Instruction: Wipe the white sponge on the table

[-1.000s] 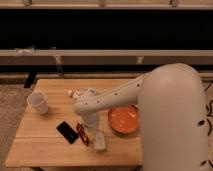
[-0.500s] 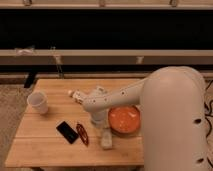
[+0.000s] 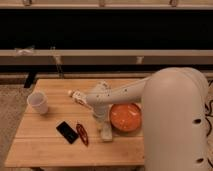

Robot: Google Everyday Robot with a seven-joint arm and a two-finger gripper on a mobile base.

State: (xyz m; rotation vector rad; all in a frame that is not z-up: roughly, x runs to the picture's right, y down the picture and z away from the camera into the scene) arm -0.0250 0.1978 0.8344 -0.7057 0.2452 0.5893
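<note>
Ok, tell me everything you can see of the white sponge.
The white sponge is a small off-white block, soft-looking and plain. It lies flat on the table, on its wooden planks towards the front edge. The orange bowl sits just to its right in the view, close or touching; I cannot tell which. A dark red object lies apart on its other side. The hand, shut, is on its far end from above and seems to grip it.
</note>
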